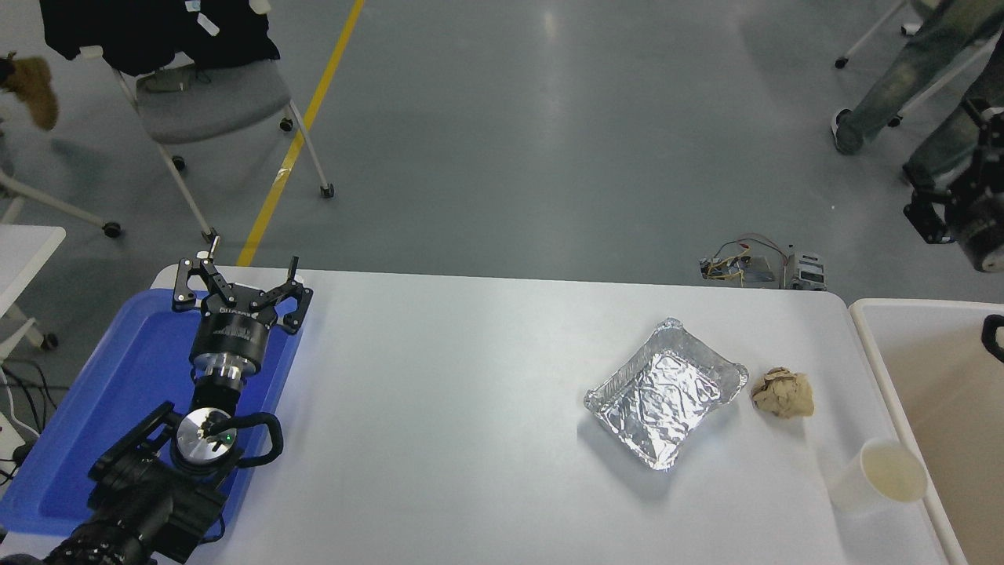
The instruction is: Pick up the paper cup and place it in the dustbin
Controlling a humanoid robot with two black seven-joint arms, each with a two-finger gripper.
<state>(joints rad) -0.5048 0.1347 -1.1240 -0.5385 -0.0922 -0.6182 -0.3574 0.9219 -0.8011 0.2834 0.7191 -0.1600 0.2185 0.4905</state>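
Observation:
The paper cup [880,475] is small and white with a cream inside. It stands upright near the table's front right corner, close beside the dustbin's rim. The dustbin [865,337] has a cream-white rim and a beige inside and runs off the right edge. My right gripper [945,169] is high at the right edge, far behind and above the cup, beyond the dustbin's far end. It is open and empty, partly cut off by the frame. My left gripper [239,276] is open and parked over the blue tray at the lower left.
A silver foil tray [665,392] and a crumpled brown paper ball [783,393] lie left of and behind the cup. A blue flat tray [118,384] lies under the left arm. A person's legs [902,71] are on the floor at top right.

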